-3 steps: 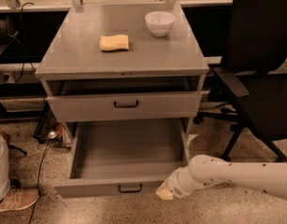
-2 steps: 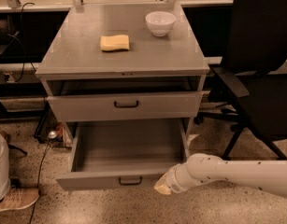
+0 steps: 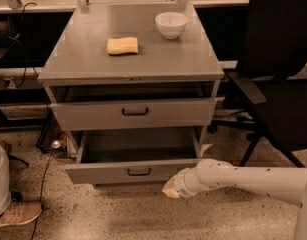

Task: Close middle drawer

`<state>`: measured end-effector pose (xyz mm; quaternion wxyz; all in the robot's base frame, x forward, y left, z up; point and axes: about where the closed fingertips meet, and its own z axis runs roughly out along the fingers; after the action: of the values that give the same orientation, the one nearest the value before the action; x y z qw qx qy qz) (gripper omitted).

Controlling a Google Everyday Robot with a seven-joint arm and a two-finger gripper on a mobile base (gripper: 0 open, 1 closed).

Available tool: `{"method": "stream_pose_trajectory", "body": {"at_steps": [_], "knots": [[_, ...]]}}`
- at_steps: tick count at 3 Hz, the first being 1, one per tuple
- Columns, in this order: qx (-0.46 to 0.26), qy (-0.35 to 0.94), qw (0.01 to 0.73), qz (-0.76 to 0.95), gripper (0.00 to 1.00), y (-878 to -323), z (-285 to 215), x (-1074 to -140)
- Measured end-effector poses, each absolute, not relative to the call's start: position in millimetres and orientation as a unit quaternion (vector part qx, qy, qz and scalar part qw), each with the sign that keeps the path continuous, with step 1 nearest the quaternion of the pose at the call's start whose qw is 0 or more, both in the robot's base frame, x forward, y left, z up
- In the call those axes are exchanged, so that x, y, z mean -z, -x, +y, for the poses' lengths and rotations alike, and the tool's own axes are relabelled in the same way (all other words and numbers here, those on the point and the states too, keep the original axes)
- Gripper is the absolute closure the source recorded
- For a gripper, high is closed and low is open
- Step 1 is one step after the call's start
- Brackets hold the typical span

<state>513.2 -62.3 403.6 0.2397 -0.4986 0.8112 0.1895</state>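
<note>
The middle drawer (image 3: 138, 172) is a grey metal tray with a low front panel and a small dark centre handle. It sticks partly out of the grey cabinet (image 3: 130, 64), below a taller drawer front (image 3: 133, 113). My gripper (image 3: 171, 189), at the end of the white arm (image 3: 243, 178), is low at the right end of the drawer's front panel, against or just in front of it. The inside of the tray shows as a dark strip behind the panel.
A white bowl (image 3: 171, 24) and a yellow sponge (image 3: 122, 45) lie on the cabinet top. A black office chair (image 3: 278, 79) stands close on the right. A person's shoe (image 3: 15, 214) and cables (image 3: 48, 159) are on the speckled floor at the left.
The middle drawer has slid well back into the cabinet. My gripper and arm have moved forward with it, staying at the right end of its front panel.
</note>
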Motion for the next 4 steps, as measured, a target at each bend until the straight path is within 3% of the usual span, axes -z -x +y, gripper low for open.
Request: {"method": "stream_pose_trajectory", "body": {"at_steps": [2,4], "knots": [[-0.164,0.501,0.264,0.808,1.00,-530.8,-70.0,-403.1],[-0.111,0.507,0.323,0.791,1.00,-598.6,-89.3,-404.8]]}}
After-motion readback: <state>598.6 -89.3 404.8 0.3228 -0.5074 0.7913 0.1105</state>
